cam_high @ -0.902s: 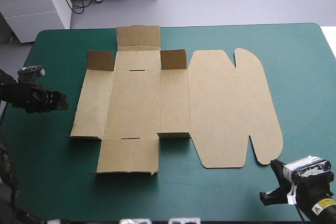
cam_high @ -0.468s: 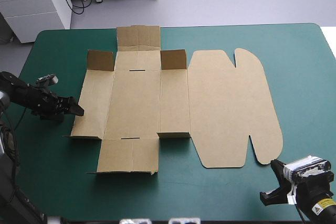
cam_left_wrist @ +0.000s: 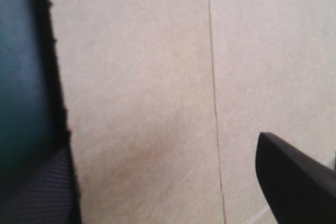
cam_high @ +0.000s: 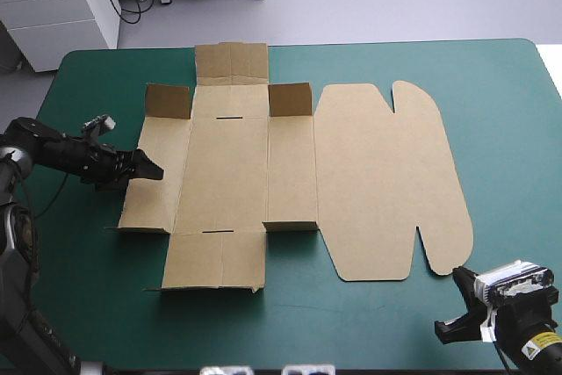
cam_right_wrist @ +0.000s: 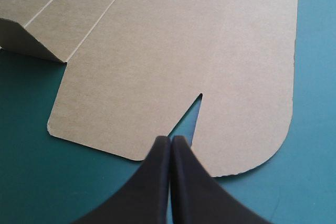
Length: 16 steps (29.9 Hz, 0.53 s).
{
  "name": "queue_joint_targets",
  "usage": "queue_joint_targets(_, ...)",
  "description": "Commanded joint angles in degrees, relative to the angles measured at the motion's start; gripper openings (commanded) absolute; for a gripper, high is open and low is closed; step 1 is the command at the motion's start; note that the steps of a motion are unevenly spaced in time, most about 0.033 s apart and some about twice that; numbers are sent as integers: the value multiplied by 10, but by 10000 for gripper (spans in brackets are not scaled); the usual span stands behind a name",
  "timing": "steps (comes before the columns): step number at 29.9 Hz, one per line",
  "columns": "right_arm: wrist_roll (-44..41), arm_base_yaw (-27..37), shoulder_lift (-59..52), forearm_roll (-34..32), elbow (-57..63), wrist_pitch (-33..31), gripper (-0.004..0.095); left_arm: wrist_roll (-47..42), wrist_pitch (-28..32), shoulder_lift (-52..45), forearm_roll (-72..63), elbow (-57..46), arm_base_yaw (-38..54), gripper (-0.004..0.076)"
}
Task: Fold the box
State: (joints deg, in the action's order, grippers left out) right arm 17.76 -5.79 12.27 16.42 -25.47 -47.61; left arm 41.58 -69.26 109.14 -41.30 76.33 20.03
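**Left jaws at the box's left edge, right arm parked at the near corner**

The box [cam_high: 228, 164] lay flat in the middle of the teal-green worktop [cam_high: 88, 76], its long axis running left to right. My left arm [cam_high: 61, 151] was much the nearer. Its jaws reached over the left side panel [cam_high: 158, 173], about midway along the outer edge, pointing inward across the sheet. In the left wrist view they stood apart with nothing between them: one black finger [cam_left_wrist: 294, 182] over the board, the other at the board's edge beside bare cover. I could not tell whether the tips touched the board or hung just above it.

My right arm [cam_high: 514, 305] sat at the worktop's near right corner. Its jaws were pressed together in one pointed arch, empty, aimed at the notch [cam_right_wrist: 195, 116] in the near edge of the lid panel [cam_high: 386, 182] and just short of the board.

The sheet was plain brown board with clear creases. The small far flaps [cam_high: 167, 101] stood up, the near ones stood up too, and the round-eared lid lay flat on the right.

I judged the coming move to hang on that left edge. The side panel's crease ran front to back, so raising the wall meant catching the outer edge and swinging it toward the centre. With the board lying flush, the sheet might slide rightward instead.
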Motion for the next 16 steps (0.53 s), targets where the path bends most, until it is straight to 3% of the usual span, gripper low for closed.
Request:
queue_joint_targets(1, 1, -1, 6, 7, -15, 39, -19, -3, -49, -9, -13, 2, -29, 648)
queue_joint_targets(5, 1, -1, 6, 7, -15, 39, -19, -5, -49, -9, -15, 2, -49, 619)
queue_joint_targets(8, 1, -1, 6, 7, -15, 39, -19, -28, -49, -9, -15, 2, -53, 536)
queue_joint_targets(10, 1, -1, 6, 7, -15, 39, -19, -43, -49, -9, -15, 2, -53, 412)
queue_joint_targets(14, 1, -1, 6, 7, -15, 39, -20, -52, -49, -9, -14, 2, -54, 50)
queue_joint_targets(15, 1, -1, 6, 7, -15, 39, -19, -50, -48, -9, -14, 2, -54, -6)
queue_joint_targets(16, 1, -1, 6, 7, -15, 39, -19, -50, -47, -9, -14, 2, -55, -3)
